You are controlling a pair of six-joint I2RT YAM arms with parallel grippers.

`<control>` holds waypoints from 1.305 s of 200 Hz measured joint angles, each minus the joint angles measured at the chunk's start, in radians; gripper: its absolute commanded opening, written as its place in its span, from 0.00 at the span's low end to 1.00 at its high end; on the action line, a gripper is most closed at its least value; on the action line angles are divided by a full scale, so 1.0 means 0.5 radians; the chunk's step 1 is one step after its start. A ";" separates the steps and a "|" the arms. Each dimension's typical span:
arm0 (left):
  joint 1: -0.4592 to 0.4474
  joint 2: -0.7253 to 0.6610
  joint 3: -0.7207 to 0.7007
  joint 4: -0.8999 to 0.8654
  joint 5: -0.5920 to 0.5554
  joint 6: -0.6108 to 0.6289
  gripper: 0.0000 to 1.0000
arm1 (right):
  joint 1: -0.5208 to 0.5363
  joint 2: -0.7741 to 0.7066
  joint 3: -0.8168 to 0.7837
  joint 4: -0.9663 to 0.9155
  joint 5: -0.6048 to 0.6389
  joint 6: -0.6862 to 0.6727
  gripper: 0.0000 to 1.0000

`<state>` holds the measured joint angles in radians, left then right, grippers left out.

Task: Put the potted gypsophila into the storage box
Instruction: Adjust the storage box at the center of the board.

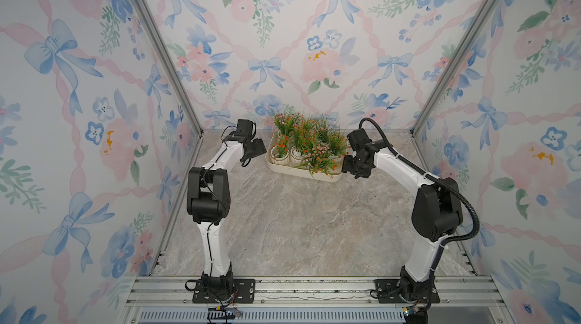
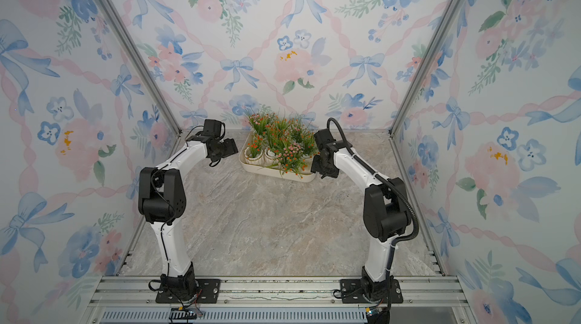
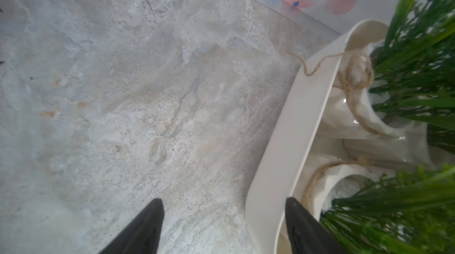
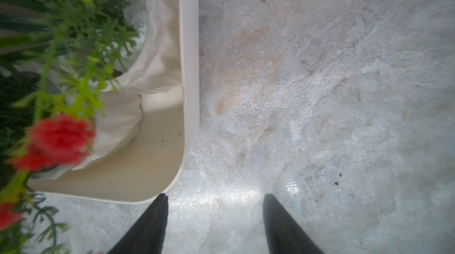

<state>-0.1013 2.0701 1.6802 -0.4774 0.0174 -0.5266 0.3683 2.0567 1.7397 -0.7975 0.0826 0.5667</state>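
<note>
**Top views.** In both top views the fingertips of the left gripper (image 1: pixel 254 150) and right gripper (image 1: pixel 354 166) sit behind their own wrist housings, so we can't read the jaws here. The potted gypsophila (image 1: pixel 309 145) sits inside the storage box (image 1: pixel 301 176), at 12 o'clock on the table (image 1: pixel 298 228), close to the back wall. Foliage covers most pots and we can't count them. Only two white ones show, at the box's 8 o'clock corner. Some sprigs hang over the 6 o'clock rim. The box lies at 3 o'clock of the left gripper and 9 o'clock of the right gripper, just beside both.

**Left wrist.** Jaws are spread with nothing gripped, mostly bare table between them. Two pots tied with twine (image 3: pixel 354 73) stand in the box, outside the gap. One finger (image 3: pixel 304 227) overlaps the box rim. We can't tell if it touches. The plants are cut off by the frame edge.

**Right wrist.** Jaws are apart over bare table. A box corner lies just beside one fingertip (image 4: pixel 160 206), contact unclear. The pots are half behind foliage and the red blossoms are blurred.
</note>
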 measured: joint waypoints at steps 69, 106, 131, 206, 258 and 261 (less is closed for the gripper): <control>0.001 0.132 0.100 0.041 0.037 -0.020 0.79 | 0.040 0.237 0.135 0.018 -0.063 0.069 0.64; 0.001 0.153 0.100 0.043 0.059 -0.036 0.79 | 0.063 0.259 0.171 0.008 -0.068 0.069 0.64; 0.001 0.153 0.099 0.068 0.075 -0.049 0.79 | 0.066 0.259 0.171 -0.011 -0.066 0.060 0.64; 0.027 0.153 -0.075 0.179 0.088 -0.096 0.79 | 0.064 0.256 0.072 0.088 -0.038 0.016 0.64; 0.034 0.137 -0.146 0.227 0.081 -0.109 0.79 | 0.024 0.212 -0.018 0.188 -0.029 -0.041 0.64; 0.033 0.134 -0.149 0.227 0.080 -0.109 0.79 | 0.019 0.208 -0.024 0.194 -0.029 -0.043 0.64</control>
<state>-0.0849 2.1368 1.6058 -0.3637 0.0574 -0.5812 0.3779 2.1605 1.7275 -0.7006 0.0681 0.5453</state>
